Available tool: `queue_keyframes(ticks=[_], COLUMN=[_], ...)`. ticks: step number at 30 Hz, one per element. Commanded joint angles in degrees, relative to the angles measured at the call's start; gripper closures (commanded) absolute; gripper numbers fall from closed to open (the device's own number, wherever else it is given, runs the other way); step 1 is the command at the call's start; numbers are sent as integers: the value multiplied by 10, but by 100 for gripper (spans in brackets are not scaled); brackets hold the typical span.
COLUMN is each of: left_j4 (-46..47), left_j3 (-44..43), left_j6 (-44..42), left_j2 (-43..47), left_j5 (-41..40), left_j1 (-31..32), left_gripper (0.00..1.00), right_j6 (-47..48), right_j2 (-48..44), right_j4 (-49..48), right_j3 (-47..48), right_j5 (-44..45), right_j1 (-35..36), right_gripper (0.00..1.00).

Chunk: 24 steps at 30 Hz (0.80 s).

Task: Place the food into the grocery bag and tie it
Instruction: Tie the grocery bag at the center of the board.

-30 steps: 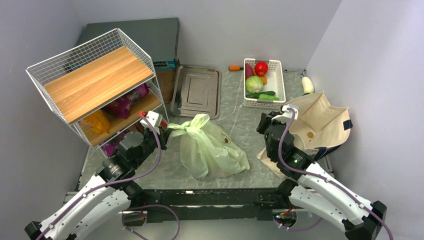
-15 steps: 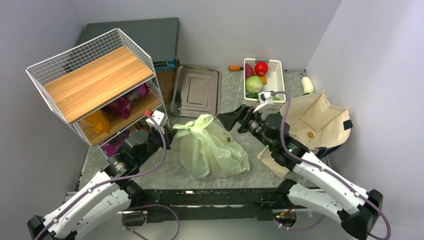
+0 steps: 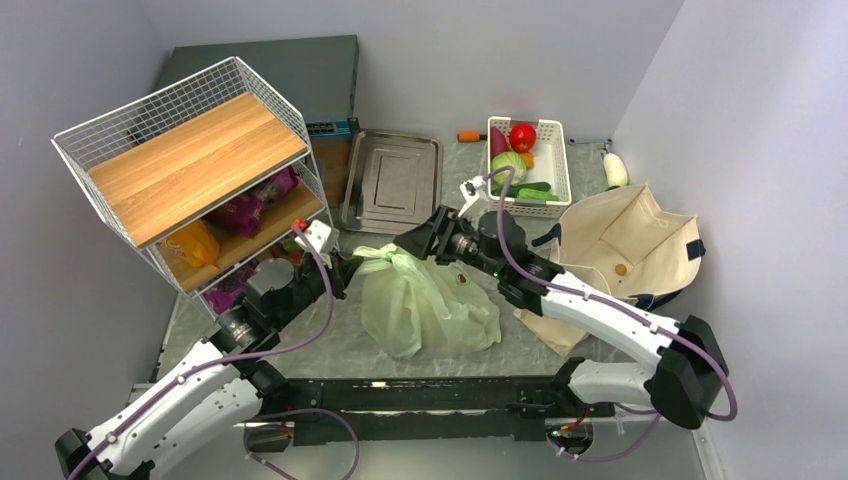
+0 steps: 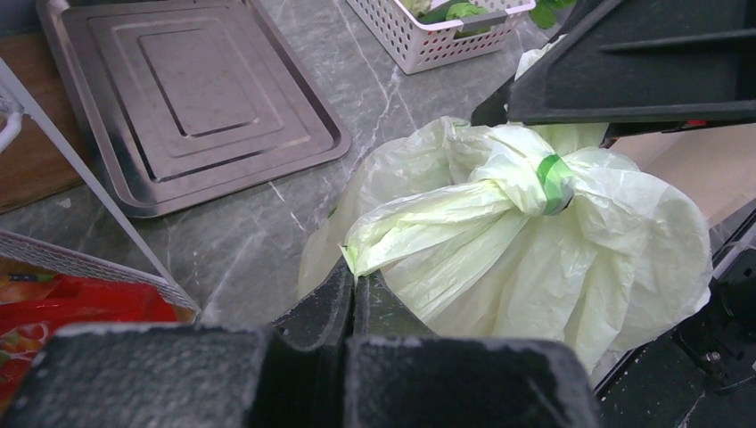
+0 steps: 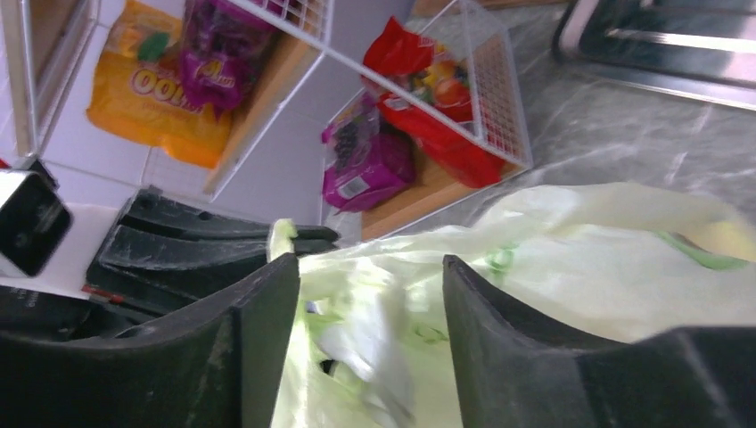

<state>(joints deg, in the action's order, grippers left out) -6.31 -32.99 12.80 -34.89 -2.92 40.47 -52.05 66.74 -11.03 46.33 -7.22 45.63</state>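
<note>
The pale-green grocery bag point(image 3: 425, 300) lies in the middle of the table with its handles knotted at the top point(image 4: 526, 174). An avocado print shows on its side. The food inside is hidden. My left gripper point(image 3: 348, 268) is shut on the tip of one handle point(image 4: 365, 254) at the bag's left. My right gripper point(image 3: 415, 240) is open, its fingers straddling the knotted top of the bag point(image 5: 374, 312) from the right. In the right wrist view the plastic sits between the open fingers point(image 5: 258, 312).
A wire rack point(image 3: 190, 170) with snack packets stands at the left. A metal tray point(image 3: 392, 180) lies behind the bag. A white basket point(image 3: 528, 165) of vegetables stands at the back right. A beige canvas tote point(image 3: 630, 240) lies at the right.
My right arm has swung left from the tote to the bag's knot with its gripper open. My left gripper has stayed shut on the handle tip, shifting slightly.
</note>
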Motion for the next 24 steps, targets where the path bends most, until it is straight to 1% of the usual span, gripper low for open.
queue_keyframes(ticks=[1, 3, 4, 6, 8, 12, 14, 16, 18, 21, 24], left_j4=[33, 33, 32, 29, 20, -6, -33, -54, -71, -97, -112], left_j3=[-2, -5, -8, -12, -17, -25, -34, -39, -42, -42, -36], left_j6=[-9, -11, -11, -10, -9, -12, -15, -17, -17, -9, -2], left_j2=[-7, -10, -12, -15, -14, -1, 5, 13, 21, 31, 38], left_j5=[16, 14, 13, 10, 7, -10, -25, -40, -53, -78, -91], left_j1=[3, 3, 3, 3, 3, 3, 3, 3, 3, 2, 3], left_gripper=[100, 100, 100, 100, 100, 100, 100, 100, 100, 100, 100], right_j6=[-8, -1, 8, 46, 96, 218, 282, 329, 368, 420, 444], right_j2=[32, 38, 38, 32, 17, -6, -13, -16, -21, -16, -11], right_j4=[-56, -48, -38, -14, 27, 162, 211, 251, 283, 334, 374], right_j3=[47, 53, 56, 62, 69, 100, 117, 129, 139, 164, 178], right_j5=[-27, -19, -12, 9, 51, 181, 258, 307, 358, 465, 547], right_j1=[26, 38, 45, 59, 77, 108, 118, 124, 133, 158, 178], right_gripper=[58, 96, 100, 100, 100, 100, 100, 100, 100, 100, 100])
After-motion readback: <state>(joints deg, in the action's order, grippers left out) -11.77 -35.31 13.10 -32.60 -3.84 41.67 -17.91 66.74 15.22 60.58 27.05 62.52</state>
